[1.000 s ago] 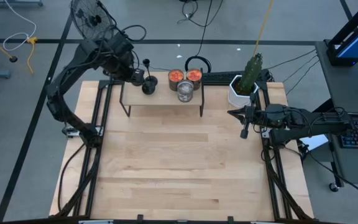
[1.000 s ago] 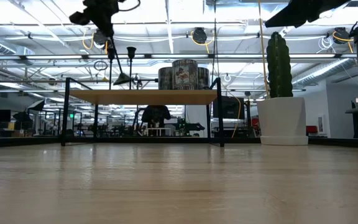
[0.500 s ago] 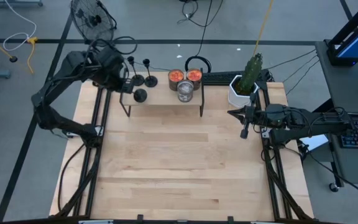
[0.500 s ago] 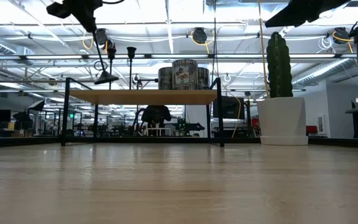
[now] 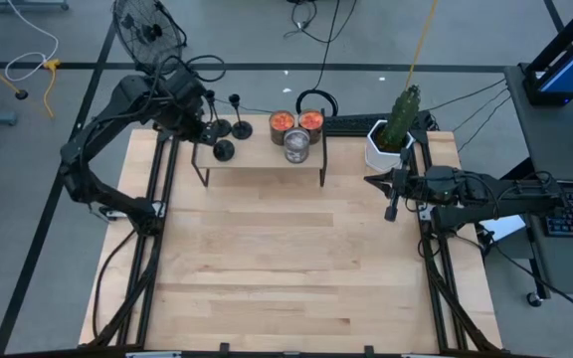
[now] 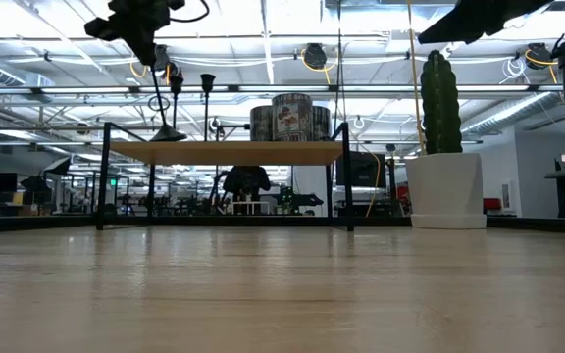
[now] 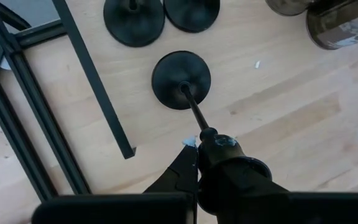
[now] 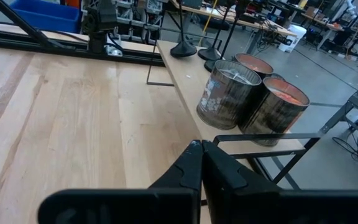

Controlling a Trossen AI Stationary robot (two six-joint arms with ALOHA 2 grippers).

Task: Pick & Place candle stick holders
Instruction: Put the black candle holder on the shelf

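I am holding my left gripper (image 7: 197, 155) over the left end of the small raised shelf (image 5: 262, 167) at the far side of the table (image 5: 286, 268); its fingers are pinching shut on the top of the thin stem of one candle stick holder (image 7: 181, 79), whose round base is sitting on the shelf top near the front edge; in the low view that base is resting flat on the board while the stem is leaning a little toward my gripper. The other two candle stick holders (image 7: 134, 20) are standing just behind it on the same shelf, their bases touching or nearly touching each other, and both are apart from the one I am gripping. Three candle jars (image 5: 295, 145) are clustered on the right end of the shelf, well to the right of the holders. A potted cactus (image 5: 398, 127) is standing just past the right end of the shelf. My right gripper (image 8: 201, 163) is waiting at the right edge of the table, its fingers pressed together on nothing.
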